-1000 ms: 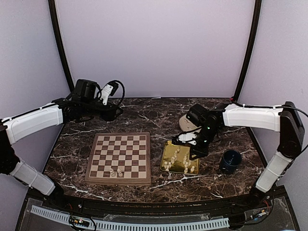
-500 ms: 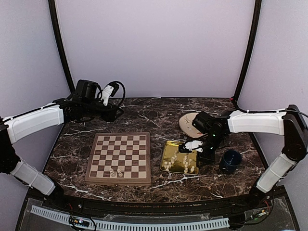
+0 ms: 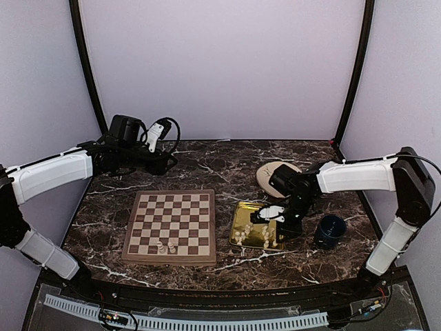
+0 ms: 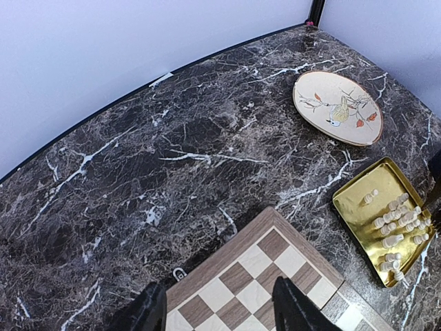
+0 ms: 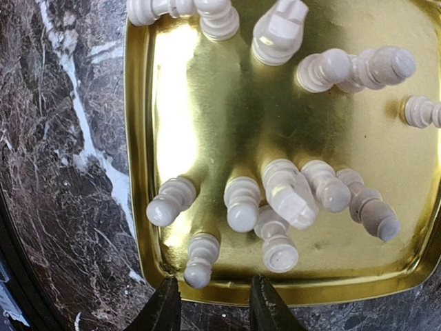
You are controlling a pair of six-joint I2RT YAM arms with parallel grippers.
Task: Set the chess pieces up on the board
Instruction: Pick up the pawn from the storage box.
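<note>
The wooden chessboard [image 3: 170, 227] lies at the centre left, with two cream pieces [image 3: 165, 245] standing near its front edge. Several more cream pieces [image 5: 242, 203] lie in the gold tray [image 5: 200, 124] to the board's right. My right gripper [image 5: 213, 310] is open and empty, hovering low over the tray's rim, with a pawn [image 5: 200, 261] just ahead of its fingertips; it also shows in the top view [image 3: 275, 222]. My left gripper [image 4: 217, 314] is open and empty, above the board's far corner [image 4: 262, 276], and it shows at the back left in the top view [image 3: 157, 163].
A blue cup [image 3: 329, 231] stands right of the gold tray [image 3: 247, 219]. A painted plate [image 3: 275, 172] lies behind the tray, also seen in the left wrist view [image 4: 335, 107]. The tray and its pieces [image 4: 396, 227] show at the right of that view.
My right gripper has come down over the gold tray's pieces. The left arm and the board's two pieces have not moved.
</note>
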